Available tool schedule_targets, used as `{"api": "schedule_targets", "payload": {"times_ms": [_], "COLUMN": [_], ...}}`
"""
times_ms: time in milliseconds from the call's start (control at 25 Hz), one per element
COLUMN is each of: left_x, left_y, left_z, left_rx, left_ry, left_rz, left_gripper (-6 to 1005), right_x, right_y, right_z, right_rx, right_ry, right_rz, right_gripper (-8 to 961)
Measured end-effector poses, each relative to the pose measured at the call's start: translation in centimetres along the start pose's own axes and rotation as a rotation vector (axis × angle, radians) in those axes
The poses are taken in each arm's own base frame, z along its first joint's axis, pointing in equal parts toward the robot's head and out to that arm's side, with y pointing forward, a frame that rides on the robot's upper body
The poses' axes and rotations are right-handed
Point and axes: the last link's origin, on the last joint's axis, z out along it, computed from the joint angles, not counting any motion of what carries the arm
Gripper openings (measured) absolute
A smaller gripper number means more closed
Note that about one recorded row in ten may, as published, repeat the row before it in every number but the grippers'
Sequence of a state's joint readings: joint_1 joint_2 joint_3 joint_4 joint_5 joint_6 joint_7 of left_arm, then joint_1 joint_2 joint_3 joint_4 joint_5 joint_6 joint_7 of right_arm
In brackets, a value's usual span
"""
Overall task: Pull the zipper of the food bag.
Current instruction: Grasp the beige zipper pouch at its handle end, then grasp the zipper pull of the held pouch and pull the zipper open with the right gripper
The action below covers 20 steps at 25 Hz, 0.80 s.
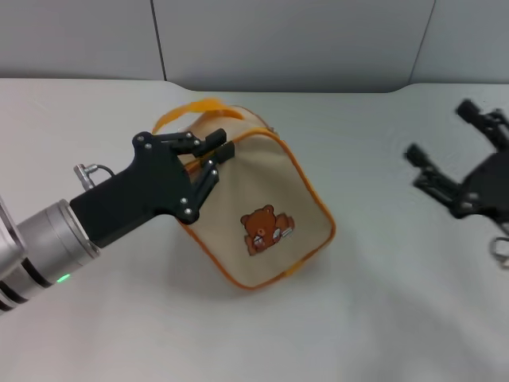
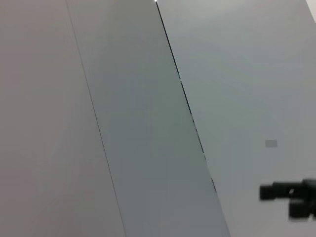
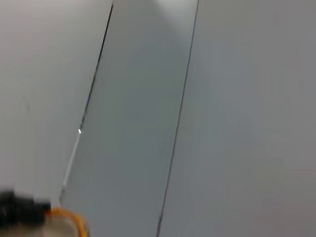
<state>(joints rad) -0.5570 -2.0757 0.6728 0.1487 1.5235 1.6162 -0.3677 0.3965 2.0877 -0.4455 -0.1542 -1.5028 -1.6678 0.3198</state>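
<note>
A white table (image 1: 382,318) is seen filling most of the head view, with grey wall panels (image 1: 278,40) behind it at twelve o'clock. The food bag (image 1: 262,215), a beige pouch edged in orange with a brown bear picture (image 1: 265,229) on its front face, is upright and tilted just left of the table's centre, its orange loop handle (image 1: 195,109) turned toward eleven o'clock. From the eight o'clock corner the left arm is reached in, and the left gripper (image 1: 225,143) is set at the bag's ten o'clock edge, its dark fingers (image 1: 211,140) drawn nearly together over the yellow-orange zipper (image 1: 193,165) there; whether the pull tab is pinched cannot be told, since it is hidden. The right gripper (image 1: 445,147) is held at three o'clock, well apart from the bag, with its fingers spread wide and nothing between them. In the right wrist view a corner of the bag (image 3: 61,224) is shown.
</note>
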Motion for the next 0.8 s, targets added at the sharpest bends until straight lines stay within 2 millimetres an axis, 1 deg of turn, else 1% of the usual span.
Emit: {"api": "schedule_targets", "payload": {"times_ms": [200,240,280,480,560,800], "left_x": [0.3,0.4,0.4,0.4,0.3,0.2], "left_y": [-0.4,-0.4,-0.4,-0.5,-0.5,-0.3], "left_z": [0.0,0.0,0.0,0.4,0.5,1.0], "left_rx": [-0.013,-0.014,-0.014,-0.018,-0.023,-0.038], "left_ry": [0.007,0.008,0.008,0.005,0.003,-0.005], "left_rz": [0.0,-0.002,-0.002,0.001,0.003,0.004], "left_gripper": [97,95,92,49,29,16], "right_x": [1.5,1.9,1.9,2.5,2.5,2.2], "right_y": [2.1,2.9,2.9,4.5,4.7,5.0], "right_z": [3.5,4.6,4.6,6.4,6.8,7.8], "right_rx": [-0.039,-0.064,-0.064,-0.102,-0.11,-0.137], "right_ry": [0.051,0.071,0.071,0.106,0.106,0.087], "right_rz": [-0.058,-0.081,-0.081,-0.153,-0.155,-0.155], "right_gripper": [833,833,833,833,833,833]}}
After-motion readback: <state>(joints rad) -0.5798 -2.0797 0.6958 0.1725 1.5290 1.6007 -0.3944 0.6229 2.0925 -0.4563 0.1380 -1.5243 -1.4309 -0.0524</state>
